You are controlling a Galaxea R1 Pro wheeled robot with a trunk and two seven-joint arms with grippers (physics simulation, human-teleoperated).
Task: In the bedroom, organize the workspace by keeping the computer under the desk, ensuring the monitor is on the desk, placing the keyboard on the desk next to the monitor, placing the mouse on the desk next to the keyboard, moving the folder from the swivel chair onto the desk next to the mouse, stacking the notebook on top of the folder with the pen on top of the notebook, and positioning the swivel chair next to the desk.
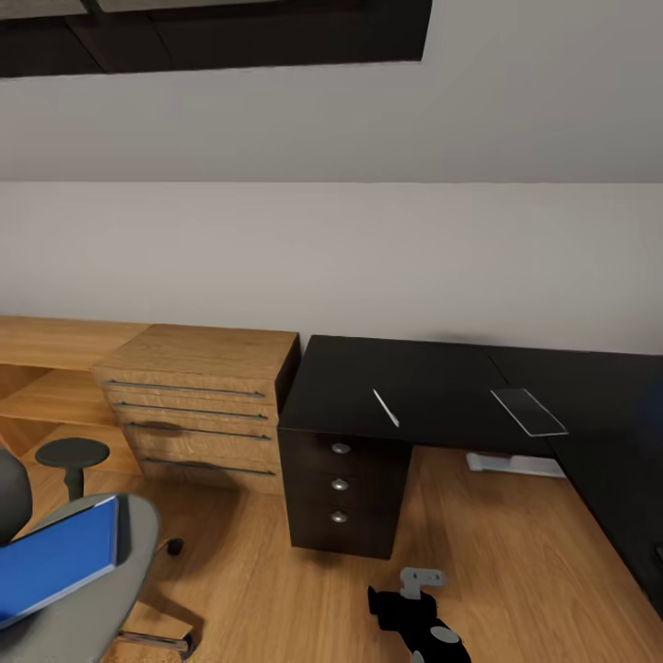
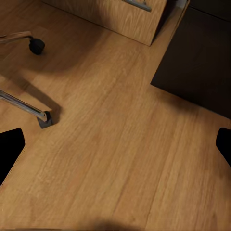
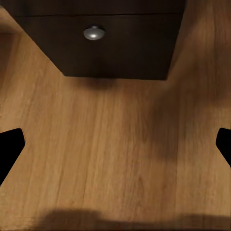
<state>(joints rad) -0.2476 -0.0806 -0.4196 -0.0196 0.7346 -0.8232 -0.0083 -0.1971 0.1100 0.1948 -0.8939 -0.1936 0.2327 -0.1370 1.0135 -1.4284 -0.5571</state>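
We look down at the black L-shaped desk, which stands against the pale wall. On its top lies the pen, a thin light stick, near the front edge and above the drawer unit. Further along the same top, close to the inner corner of the L, lies the notebook; it appears as a flat dark thing with a pale outline. The pen and the notebook are well apart from each other.

The drawer unit has three round silver knobs and stands on the wood plank floor. Close to the desk's left end, with a narrow gap between, we see a light wooden dresser with long bar handles. Under the desk, near the wall, a white flat thing lies on the floor; we cannot tell what it is.

At the lower left edge of the head view is the swivel chair, and the bright blue folder lies flat on its grey seat. The chair is well apart from the desk.

The left gripper points at the bare floor beside the chair's chrome base; its fingers stand wide and hold nothing. The right gripper faces the floor before the lowest drawer, also wide and holding nothing.
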